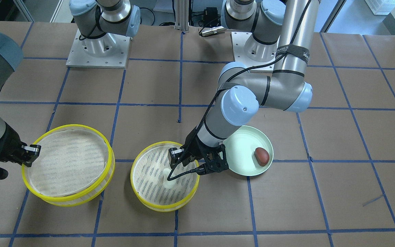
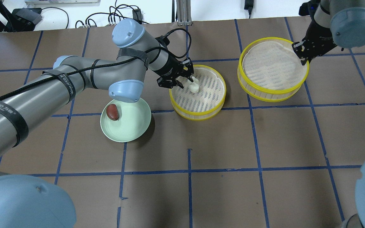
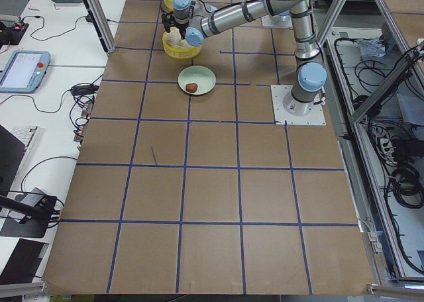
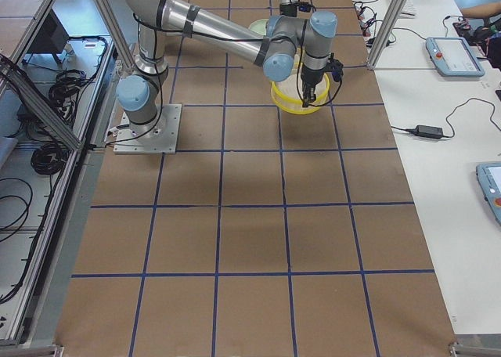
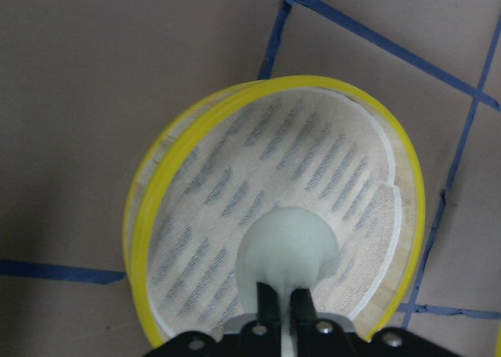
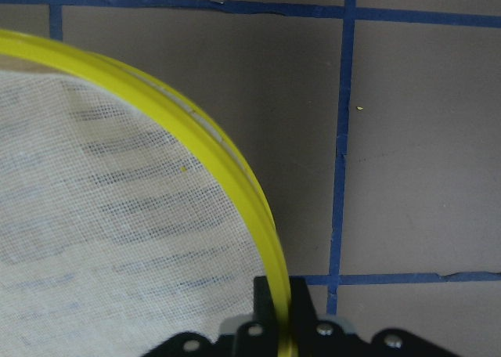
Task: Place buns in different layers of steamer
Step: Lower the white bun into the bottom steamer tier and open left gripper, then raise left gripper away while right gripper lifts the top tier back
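White bun [image 5: 288, 243] being released by left gripper [image 5: 282, 298] above steamer tray [image 5: 149, 208], right gripper [image 6: 275, 290] clamping stacked tray [image 6: 227, 157] rim, reddish-brown bun [image 2: 112, 111] in green bowl [image 2: 131, 123]

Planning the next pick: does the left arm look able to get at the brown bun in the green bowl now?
Probably not yet: the brown bun lies uncovered in the green bowl beside that arm, but the left tool is still letting go of the white bun.

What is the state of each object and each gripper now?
white bun: being released by left gripper, above near steamer tray.
reddish-brown bun: lying in green bowl, untouched.
empty steamer tray: holds no bun, rim pinched between the jaws of right gripper.
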`<state>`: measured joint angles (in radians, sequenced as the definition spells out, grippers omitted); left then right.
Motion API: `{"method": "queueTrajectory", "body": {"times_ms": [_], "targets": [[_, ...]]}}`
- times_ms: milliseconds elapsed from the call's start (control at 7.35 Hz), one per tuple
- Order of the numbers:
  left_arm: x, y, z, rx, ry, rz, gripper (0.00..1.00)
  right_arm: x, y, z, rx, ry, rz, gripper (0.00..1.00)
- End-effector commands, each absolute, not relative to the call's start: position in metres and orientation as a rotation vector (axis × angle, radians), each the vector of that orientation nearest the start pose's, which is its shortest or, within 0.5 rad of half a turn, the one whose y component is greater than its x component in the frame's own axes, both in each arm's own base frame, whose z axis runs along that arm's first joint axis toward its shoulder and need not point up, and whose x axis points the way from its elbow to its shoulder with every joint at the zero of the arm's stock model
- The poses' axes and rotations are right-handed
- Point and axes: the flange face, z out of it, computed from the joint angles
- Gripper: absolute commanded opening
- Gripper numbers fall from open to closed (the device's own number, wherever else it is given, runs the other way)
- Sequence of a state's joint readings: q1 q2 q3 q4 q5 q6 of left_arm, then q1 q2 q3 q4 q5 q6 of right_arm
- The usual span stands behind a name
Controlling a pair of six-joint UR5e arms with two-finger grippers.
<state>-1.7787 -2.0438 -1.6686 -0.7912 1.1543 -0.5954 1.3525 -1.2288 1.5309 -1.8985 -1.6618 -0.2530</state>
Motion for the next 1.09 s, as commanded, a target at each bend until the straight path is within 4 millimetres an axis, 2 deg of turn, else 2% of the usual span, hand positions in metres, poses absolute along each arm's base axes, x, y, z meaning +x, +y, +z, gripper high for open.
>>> {"method": "queueTrajectory", "body": {"times_ms": [0, 136, 272, 408, 544, 680, 816, 952], "targets": [[-0.301, -0.589, 0.276, -0.581, 3.554, -0.109, 1.0, -0.015, -0.631, 0.347, -0.06, 3.243, 0.002, 0.06], [-0.294, -0.589, 0.287, -0.487, 3.54, -0.182, 1.0, -0.015, -0.628, 0.341, -0.064, 3.24, 0.021, 0.06], [-0.281, -0.587, 0.29, -0.243, 3.424, -0.237, 1.0, -0.014, -0.627, 0.337, -0.064, 3.24, 0.026, 0.06], [-0.264, -0.586, 0.297, -0.082, 3.329, -0.264, 1.0, -0.014, -0.627, 0.337, -0.066, 3.241, 0.027, 0.06], [-0.241, -0.585, 0.313, -0.033, 3.304, -0.242, 1.0, -0.015, -0.627, 0.338, -0.066, 3.242, 0.02, 0.06], [-0.205, -0.586, 0.332, 0.037, 3.29, -0.218, 1.0, -0.015, -0.627, 0.338, -0.061, 3.242, 0.02, 0.06], [-0.177, -0.583, 0.344, 0.019, 3.286, -0.173, 1.0, -0.014, -0.626, 0.346, -0.031, 3.247, 0.0, 0.06], [-0.167, -0.574, 0.357, -0.008, 3.273, -0.137, 1.0, 0.01, -0.621, 0.362, 0.138, 3.238, -0.032, 0.06]]}}
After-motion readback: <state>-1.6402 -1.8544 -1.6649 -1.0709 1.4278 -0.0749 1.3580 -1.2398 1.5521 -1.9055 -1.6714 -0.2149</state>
